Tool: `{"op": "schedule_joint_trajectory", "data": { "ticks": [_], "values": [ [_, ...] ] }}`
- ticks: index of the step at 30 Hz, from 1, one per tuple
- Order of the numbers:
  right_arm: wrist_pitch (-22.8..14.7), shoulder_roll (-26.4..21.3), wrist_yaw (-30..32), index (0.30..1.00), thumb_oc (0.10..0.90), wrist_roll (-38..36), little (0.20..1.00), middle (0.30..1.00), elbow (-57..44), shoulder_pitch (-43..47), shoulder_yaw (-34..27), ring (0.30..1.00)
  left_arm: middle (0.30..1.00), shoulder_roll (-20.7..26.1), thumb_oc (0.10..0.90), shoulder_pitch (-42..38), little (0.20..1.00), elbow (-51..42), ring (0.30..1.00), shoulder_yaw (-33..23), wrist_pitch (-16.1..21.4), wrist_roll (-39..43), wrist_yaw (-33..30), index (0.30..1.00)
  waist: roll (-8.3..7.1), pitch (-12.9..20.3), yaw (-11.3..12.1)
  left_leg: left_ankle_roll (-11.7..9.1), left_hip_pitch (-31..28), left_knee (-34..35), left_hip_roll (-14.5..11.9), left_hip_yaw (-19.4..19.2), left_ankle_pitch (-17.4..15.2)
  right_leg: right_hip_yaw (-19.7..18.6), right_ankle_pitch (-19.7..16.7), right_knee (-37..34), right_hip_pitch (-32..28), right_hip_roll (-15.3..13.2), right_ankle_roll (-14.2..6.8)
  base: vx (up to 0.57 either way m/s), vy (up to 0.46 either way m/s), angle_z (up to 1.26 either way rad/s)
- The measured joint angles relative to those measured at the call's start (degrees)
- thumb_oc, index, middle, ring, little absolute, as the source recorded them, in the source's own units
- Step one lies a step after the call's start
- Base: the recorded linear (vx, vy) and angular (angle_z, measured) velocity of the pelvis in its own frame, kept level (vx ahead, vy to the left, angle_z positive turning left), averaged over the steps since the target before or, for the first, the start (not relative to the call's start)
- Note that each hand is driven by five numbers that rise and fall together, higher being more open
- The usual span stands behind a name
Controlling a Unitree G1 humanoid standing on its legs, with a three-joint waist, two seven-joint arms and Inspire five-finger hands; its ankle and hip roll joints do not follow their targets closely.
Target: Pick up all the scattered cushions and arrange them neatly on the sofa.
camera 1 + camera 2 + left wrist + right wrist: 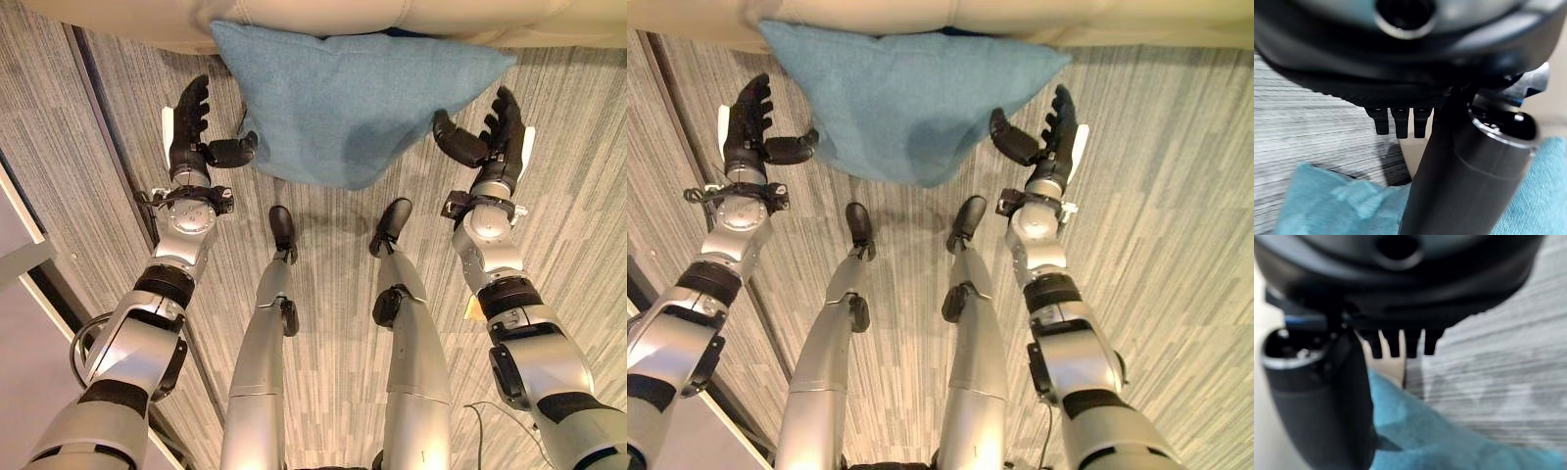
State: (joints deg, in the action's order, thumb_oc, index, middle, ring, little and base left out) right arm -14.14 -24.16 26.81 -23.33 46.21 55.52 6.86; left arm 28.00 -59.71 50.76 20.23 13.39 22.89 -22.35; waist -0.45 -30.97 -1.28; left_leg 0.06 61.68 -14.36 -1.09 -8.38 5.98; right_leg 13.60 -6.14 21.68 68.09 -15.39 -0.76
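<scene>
Floor: grey striped carpet (323, 333) runs under us.
Sofa: cream edge (470, 24) ahead.
Cushion: teal woven cushion (343, 98) leans against our sofa front.
Left hand (191, 122): fingers straight, thumb touching cushion.
Right hand (495, 132): spread, just beside it.

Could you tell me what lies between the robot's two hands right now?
The teal cushion leans between the left hand and right hand, seen in both eye views.

Grey striped carpet (549, 196) – a dark seam strip (103, 127) runs across it at the left.
</scene>
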Motion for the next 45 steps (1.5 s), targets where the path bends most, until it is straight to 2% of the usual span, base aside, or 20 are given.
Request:
{"op": "schedule_joint_trajectory", "data": {
  "ticks": [8,12,15,16,17,19,24,25,26,29,30,32,34,36,39,40,42,43,44,45],
  "values": [
    [-1.7,-0.1,-2.4,0.900,0.800,-8.8,0.900,0.900,0.1,3.6,2.0,0.900,0.900,-0.1,0.800,-4.9,0.900,-0.1,0.900,2.9,0.0,0.0,-0.4,0.900,0.02,0.0,-0.2,-0.5,3.9,-0.1,0.0,0.7,0.8,0.0,0.3,1.3,4.2,0.0,0.5,0.01,-0.029,0.03],
    [-1.9,0.1,-3.0,0.900,0.800,-11.0,0.900,0.900,0.1,6.1,5.6,0.900,0.900,-0.2,0.800,-6.4,0.900,0.0,0.900,3.5,0.0,0.1,-1.2,0.900,0.18,0.1,-0.1,-0.6,4.8,-0.3,-0.1,0.9,0.9,0.0,0.4,1.6,5.1,0.1,0.6,0.00,0.000,0.00],
    [-2.5,1.3,-2.9,0.900,0.800,-12.2,0.900,0.900,0.0,7.4,6.2,0.900,0.900,-2.8,0.800,-7.3,0.900,0.0,0.900,4.2,0.0,0.4,-2.5,0.900,0.19,0.1,0.2,-0.8,5.3,-0.4,-0.1,1.1,1.2,-0.1,0.4,2.1,5.7,0.1,0.7,0.01,-0.030,0.01],
    [-2.7,2.0,-2.9,0.406,0.471,-12.4,0.406,0.406,0.0,7.5,6.3,0.406,0.361,-4.5,0.441,-7.4,0.361,0.0,0.361,4.3,0.0,0.8,-3.3,0.361,0.17,0.1,0.2,-0.8,5.3,-0.4,-0.1,1.2,1.3,-0.1,0.4,2.1,5.7,0.1,0.7,0.02,-0.057,0.02],
    [-2.7,2.2,-2.8,0.300,0.400,-13.5,0.300,0.300,-0.2,7.7,6.7,0.300,0.300,-6.3,0.400,-7.4,0.300,-0.9,0.300,2.6,-0.1,3.5,-3.9,0.300,0.17,0.1,0.2,-0.9,5.3,-0.2,-0.1,1.3,1.6,0.1,0.4,2.2,5.7,0.1,0.7,0.01,-0.069,0.04],
    [-2.8,2.0,-2.8,0.300,0.400,-13.5,0.300,0.300,-0.8,7.4,6.9,0.300,0.300,-6.6,0.400,-7.1,0.300,-3.2,0.300,1.2,-0.1,7.0,-5.1,0.300,0.17,0.1,-0.1,-0.9,5.2,0.4,-0.1,1.7,2.2,0.2,0.4,2.3,5.6,0.1,0.7,0.00,-0.039,0.05],
    [-2.7,0.5,-3.3,0.300,0.400,-13.5,0.300,0.300,-3.1,4.8,7.7,0.300,0.300,-4.1,0.400,-4.3,0.300,-6.1,0.300,-0.2,-0.5,7.6,-5.4,0.300,0.17,0.1,-0.5,-1.0,3.0,1.4,-0.1,1.9,2.9,0.4,0.2,2.0,3.7,0.1,0.9,0.00,-0.005,0.01],
    [-2.6,0.5,-3.6,0.300,0.400,-13.3,0.300,0.300,-4.8,2.9,7.7,0.300,0.300,-4.1,0.400,-2.2,0.300,-8.6,0.300,-0.5,-0.7,7.6,-5.4,0.300,0.17,0.1,-0.6,-1.0,1.5,2.1,0.0,1.9,3.1,0.4,0.2,1.9,2.4,0.1,0.9,0.00,0.000,0.00],
    [-3.0,0.6,-4.1,0.300,0.400,-12.8,0.300,0.300,-7.4,-1.4,7.3,0.300,0.300,-4.8,0.400,2.7,0.300,-13.0,0.300,-1.5,-0.6,7.5,-5.4,0.300,0.15,3.1,-0.8,-1.0,1.7,2.7,0.1,2.0,3.3,0.3,0.5,1.9,2.7,0.1,0.6,-0.01,-0.037,0.03],
    [-2.5,1.4,-5.1,0.300,0.400,-11.3,0.300,0.300,-11.7,-6.2,5.2,0.300,0.300,-5.6,0.400,7.6,0.300,-17.8,0.300,-4.3,-1.1,7.4,-5.1,0.300,0.02,1.7,-0.9,-1.1,-3.3,3.8,0.0,2.2,3.5,0.5,0.6,1.3,-2.1,0.3,0.6,0.00,-0.012,0.01],
    [-4.0,2.7,-5.6,0.300,0.400,-10.3,0.300,0.300,-12.5,-12.7,5.5,0.300,0.300,-8.1,0.400,13.5,0.300,-18.4,0.300,-4.1,-0.6,6.9,-4.6,0.300,0.52,9.8,-1.1,-1.3,-0.6,3.9,0.2,2.4,2.8,0.1,2.0,1.9,0.8,0.2,-1.0,0.01,-0.053,0.04],
    [-4.2,2.7,-6.5,0.300,0.400,-9.1,0.300,0.300,-19.7,-18.1,2.9,0.300,0.300,-8.6,0.400,18.1,0.300,-24.2,0.300,-4.7,-0.6,6.2,-4.2,0.300,0.73,10.5,-0.9,-1.3,-1.1,3.6,0.2,2.6,3.0,0.2,2.1,2.2,0.1,0.2,-1.0,-0.01,-0.051,0.03],
    [-4.2,2.8,-6.8,0.300,0.400,-8.7,0.300,0.300,-21.8,-21.0,2.4,0.300,0.300,-8.6,0.400,20.6,0.300,-25.5,0.300,-4.7,-0.6,6.1,-3.0,0.300,0.60,10.2,-0.9,-1.3,-3.5,3.8,0.1,2.6,3.1,0.5,1.8,2.0,-2.4,0.3,-0.5,-0.01,-0.065,0.00],
    [-4.1,3.9,-6.9,0.300,0.400,-8.1,0.300,0.300,-22.7,-24.9,2.5,0.300,0.300,-9.8,0.400,24.8,0.300,-27.0,0.300,-4.6,-0.6,5.9,-2.0,0.300,0.58,10.1,-1.3,-1.4,-7.8,4.4,0.0,2.6,3.0,0.5,2.0,1.5,-6.7,0.8,-0.6,0.00,-0.072,-0.03],
    [-4.1,5.9,-7.3,0.300,0.400,-6.0,0.300,0.300,-25.9,-34.4,1.9,0.300,0.300,-11.5,0.400,33.6,0.300,-29.0,0.300,-4.5,-0.5,5.1,0.8,0.300,0.51,10.2,-1.2,-1.5,-19.4,8.2,-0.1,2.7,2.9,1.6,2.2,-2.0,-18.0,1.8,-1.0,-0.04,-0.086,-0.08],
    [-4.1,6.5,-8.0,0.300,0.400,-4.5,0.300,0.300,-29.0,-39.9,1.6,0.300,0.300,-11.8,0.400,38.7,0.300,-30.8,0.300,-4.4,-0.2,5.1,2.2,0.300,0.39,12.0,-1.7,-2.3,-23.7,9.1,-0.6,2.9,2.0,2.1,3.6,-3.2,-22.6,2.0,-2.0,0.11,-0.123,-0.06],
    [-3.7,6.8,-8.2,0.300,0.400,-3.5,0.300,0.300,-31.2,-43.1,1.0,0.300,0.300,-10.8,0.400,41.6,0.300,-32.3,0.300,-4.5,-0.1,5.3,3.6,0.300,0.13,12.2,-1.8,-3.0,-26.8,9.5,-1.0,2.9,1.1,2.4,3.8,-3.9,-25.9,2.4,-2.1,0.13,-0.096,-0.08],
    [-2.9,6.7,-9.3,0.300,0.400,-1.5,0.300,0.300,-31.9,-48.1,1.8,0.300,0.300,-10.2,0.400,47.5,0.300,-33.3,0.300,-3.3,-0.1,5.5,5.5,0.300,0.05,13.6,-2.3,-3.0,-34.2,10.7,-1.7,3.1,0.5,3.2,4.1,-6.8,-33.9,3.4,-2.3,0.19,-0.101,-0.11],
    [-2.8,6.5,-9.4,0.300,0.400,-0.9,0.300,0.300,-32.0,-49.0,1.5,0.300,0.300,-9.6,0.400,48.5,0.300,-33.4,0.300,-3.0,-0.1,5.7,5.8,0.300,0.26,15.3,-2.5,-3.3,-34.9,11.0,-2.0,3.0,-0.4,3.3,4.4,-6.7,-34.5,3.6,-2.4,0.20,-0.103,-0.14],
    [-2.7,6.2,-9.6,0.300,0.400,-0.1,0.300,0.300,-32.0,-49.3,1.3,0.300,0.300,-9.4,0.400,49.4,0.300,-33.7,0.300,-3.0,-0.1,5.7,6.4,0.300,0.22,15.5,-2.6,-3.6,-36.6,10.6,-2.2,2.8,-0.6,3.3,4.6,-6.8,-36.3,3.8,-2.5,0.16,-0.078,-0.14]
  ]
}}
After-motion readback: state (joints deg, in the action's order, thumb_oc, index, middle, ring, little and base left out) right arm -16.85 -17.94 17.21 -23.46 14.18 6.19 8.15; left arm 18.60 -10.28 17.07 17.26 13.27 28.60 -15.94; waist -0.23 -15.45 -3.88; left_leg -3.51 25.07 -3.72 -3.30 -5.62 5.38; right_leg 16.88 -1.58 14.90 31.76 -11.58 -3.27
